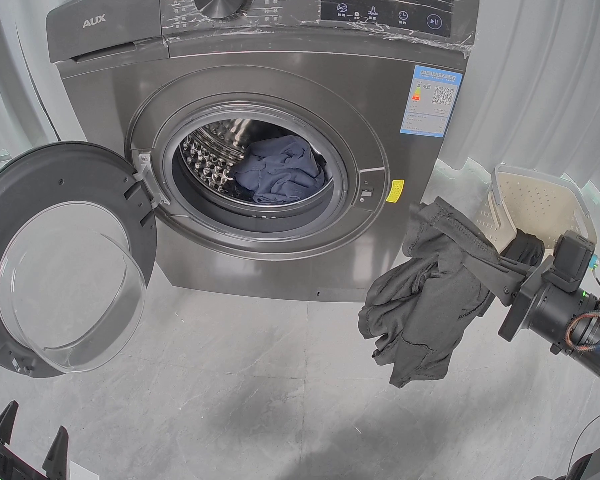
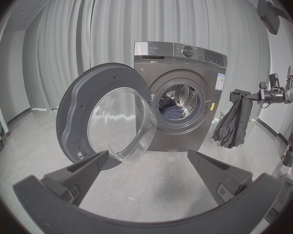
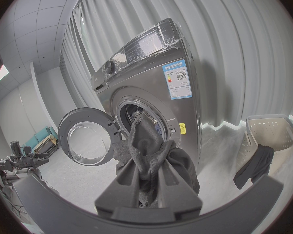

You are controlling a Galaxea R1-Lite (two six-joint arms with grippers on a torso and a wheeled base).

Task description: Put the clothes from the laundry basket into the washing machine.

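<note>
The grey washing machine [image 1: 260, 61] stands with its round door [image 1: 63, 255] swung wide to the left. A blue garment [image 1: 280, 169] lies inside the drum. My right gripper [image 1: 513, 281] is shut on a dark grey garment [image 1: 427, 295], which hangs in the air to the right of the machine's front, below the drum opening. In the right wrist view the grey garment [image 3: 149, 156] bunches between the fingers [image 3: 128, 182]. The cream laundry basket [image 1: 540, 205] stands behind the right arm, with a black garment [image 3: 255, 164] draped over its rim. My left gripper [image 2: 146, 161] is open, low at the front left.
The open door juts into the floor space at the left of the machine. Pale curtains [image 1: 553, 68] hang behind the machine and basket. The grey floor [image 1: 247, 381] in front of the machine is bare.
</note>
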